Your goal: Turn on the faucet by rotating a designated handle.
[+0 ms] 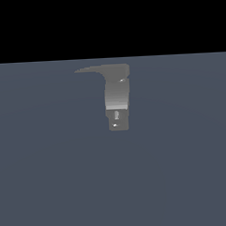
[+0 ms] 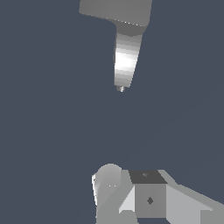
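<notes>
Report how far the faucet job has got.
Done: nothing that shows. In the exterior view the faucet stands alone, its handle untouched, no arm near it. In hand: the approach; the wrist view shows gripper parts apart from the faucet. Left: reach the handle and rotate it.

Robot body, as visible:

- Exterior view: no part of the arm appears.
- Wrist view: only a cluster of the robot's own hardware (image 2: 148,197) shows at one edge of the picture.
  - One rounded, dome-topped piece in pale grey to white, with a bright white strip along its side.
  - One boxy block beside it: dark grey top face, mid-grey front face bearing a small dark diamond-shaped mark; a fainter diamond mark sits on the top face.
  - Flat-shaded light grey angled panels flanking the block, sloping off toward the corner.
- No cables, screws or lettering discernible.
- Jaws: cannot be told apart from this hardware.
</notes>
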Motion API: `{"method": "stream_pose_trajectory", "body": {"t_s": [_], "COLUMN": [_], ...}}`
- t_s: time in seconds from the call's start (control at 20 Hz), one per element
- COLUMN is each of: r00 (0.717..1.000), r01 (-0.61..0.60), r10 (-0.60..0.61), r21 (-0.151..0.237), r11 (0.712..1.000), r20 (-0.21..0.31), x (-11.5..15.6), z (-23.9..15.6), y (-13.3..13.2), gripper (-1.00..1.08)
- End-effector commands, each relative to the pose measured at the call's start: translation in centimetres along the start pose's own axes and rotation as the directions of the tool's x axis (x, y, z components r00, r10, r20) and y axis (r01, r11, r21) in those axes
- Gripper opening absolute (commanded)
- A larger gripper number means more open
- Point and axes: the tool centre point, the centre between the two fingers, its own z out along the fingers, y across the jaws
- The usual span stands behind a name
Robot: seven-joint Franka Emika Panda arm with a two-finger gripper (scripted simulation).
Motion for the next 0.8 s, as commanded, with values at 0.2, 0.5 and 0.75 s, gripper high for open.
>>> {"method": "stream_pose_trajectory", "body": {"t_s": [0.2, 0.5, 0.75], "r00": [1.000, 0.999, 0.993], "r01": [-0.008, -0.051, -0.115], "r10": [0.008, 0.051, 0.115], "r21": [0.000, 0.002, 0.005], "r11": [1.000, 0.999, 0.993], "r20": [0.000, 0.001, 0.003], "x": [0.1, 0.6, 1.5], "z": [0.1, 0.7, 1.5], "y": [-0.2, -1.2, -2.6], "gripper": [-1.00, -1.00, -1.00]}}
